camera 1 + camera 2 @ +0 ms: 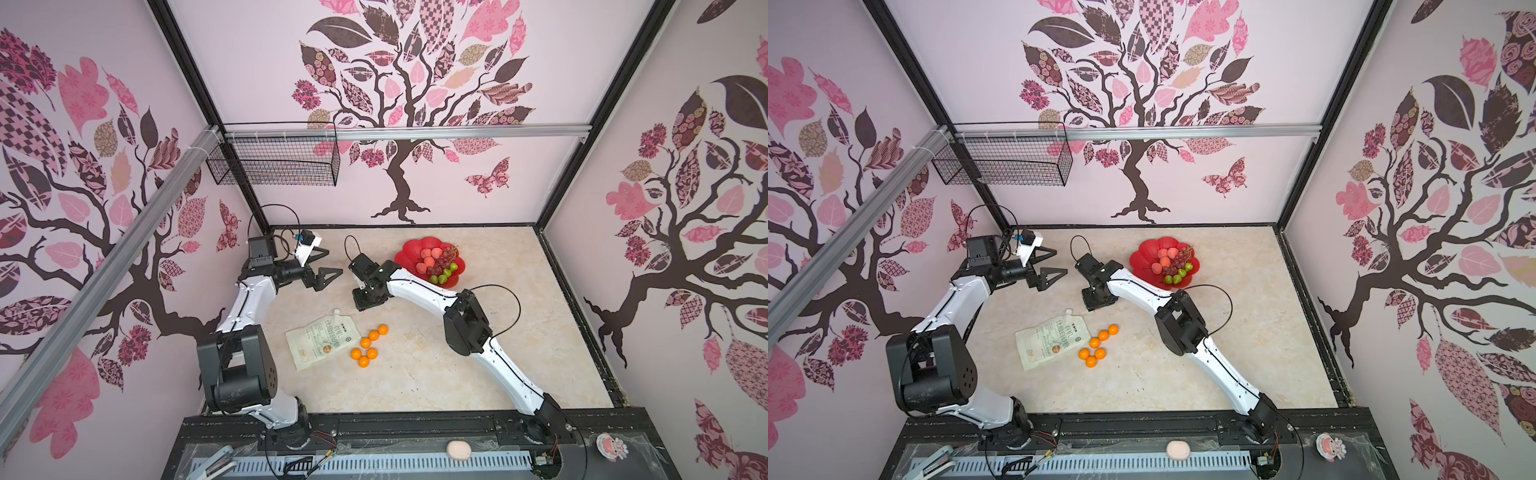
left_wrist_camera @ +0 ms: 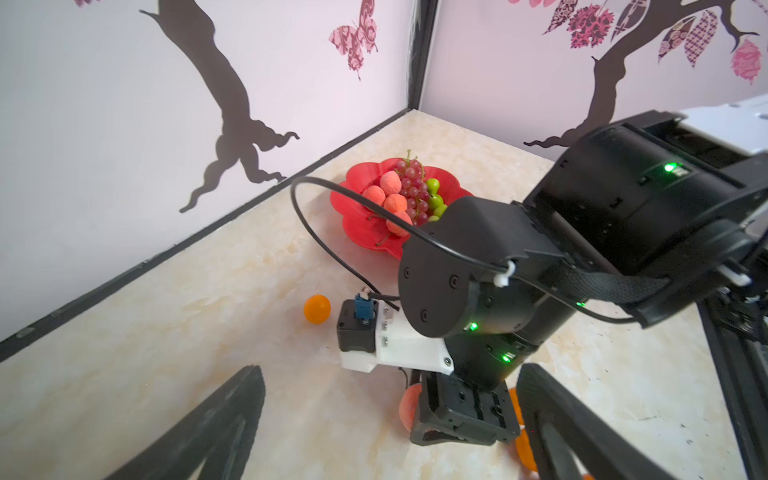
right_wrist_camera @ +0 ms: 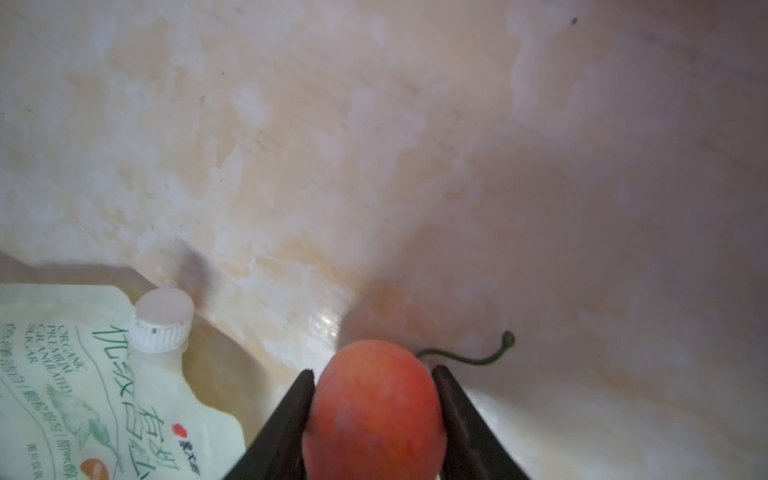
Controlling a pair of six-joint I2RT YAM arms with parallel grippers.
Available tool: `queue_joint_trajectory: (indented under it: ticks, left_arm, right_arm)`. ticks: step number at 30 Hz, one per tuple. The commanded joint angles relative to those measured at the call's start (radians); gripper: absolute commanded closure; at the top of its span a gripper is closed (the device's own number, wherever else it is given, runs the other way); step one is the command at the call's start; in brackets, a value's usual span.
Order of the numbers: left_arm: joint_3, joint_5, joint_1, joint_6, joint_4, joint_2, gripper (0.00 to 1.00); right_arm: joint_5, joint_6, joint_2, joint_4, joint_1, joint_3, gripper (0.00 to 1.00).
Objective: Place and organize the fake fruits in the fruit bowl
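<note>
Right wrist view shows the right tool (image 3: 374,372) clamped on a peach (image 3: 374,411) at lower centre, so it should lift gently and release low in the bowl (image 1: 405,251), mid-frame in a top view, while the left tool (image 1: 335,262) gapes empty.

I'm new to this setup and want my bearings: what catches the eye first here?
The red fruit bowl stands out at the back of the table, just right of centre, piled with peaches, grapes and green pears. Nearer the front, six oranges cluster beside a white pouch, and the right gripper clamps a peach.
</note>
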Motion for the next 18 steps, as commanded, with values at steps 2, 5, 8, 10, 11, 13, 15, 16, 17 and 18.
queue_joint_trajectory:
  ticks: [2, 5, 8, 10, 11, 13, 15, 16, 17, 18]
  left_arm:
    - [-0.037, -0.027, -0.004, -0.148, 0.162, -0.003, 0.02]
    - [-0.036, -0.073, -0.019, -0.218, 0.205, 0.012, 0.01]
    - [-0.034, -0.135, -0.034, -0.260, 0.227, 0.025, 0.02]
    - [-0.030, -0.172, -0.047, -0.294, 0.238, 0.036, 0.02]
    - [-0.029, -0.191, -0.057, -0.319, 0.247, 0.041, 0.02]
    - [-0.018, -0.230, -0.081, -0.363, 0.259, 0.057, 0.02]
    - [-0.010, -0.245, -0.103, -0.386, 0.261, 0.070, 0.02]
    - [-0.007, -0.259, -0.115, -0.404, 0.270, 0.076, 0.02]
    - [-0.006, -0.271, -0.128, -0.426, 0.280, 0.083, 0.01]
    - [-0.001, -0.276, -0.139, -0.441, 0.285, 0.090, 0.01]
  right_arm:
    - [0.024, 0.001, -0.168, -0.016, -0.038, -0.002, 0.54]
    - [0.029, 0.001, -0.202, -0.010, -0.067, -0.022, 0.54]
    - [0.034, 0.001, -0.232, -0.003, -0.099, -0.044, 0.54]
    - [0.037, 0.000, -0.253, 0.005, -0.120, -0.062, 0.54]
    - [0.043, -0.003, -0.260, 0.008, -0.129, -0.068, 0.54]
    - [0.064, -0.013, -0.274, 0.008, -0.149, -0.074, 0.54]
    - [0.080, -0.024, -0.282, 0.008, -0.168, -0.075, 0.54]
    - [0.089, -0.029, -0.285, 0.007, -0.177, -0.076, 0.54]
    - [0.098, -0.032, -0.287, 0.006, -0.186, -0.076, 0.54]
    - [0.109, -0.036, -0.289, 0.007, -0.196, -0.078, 0.54]
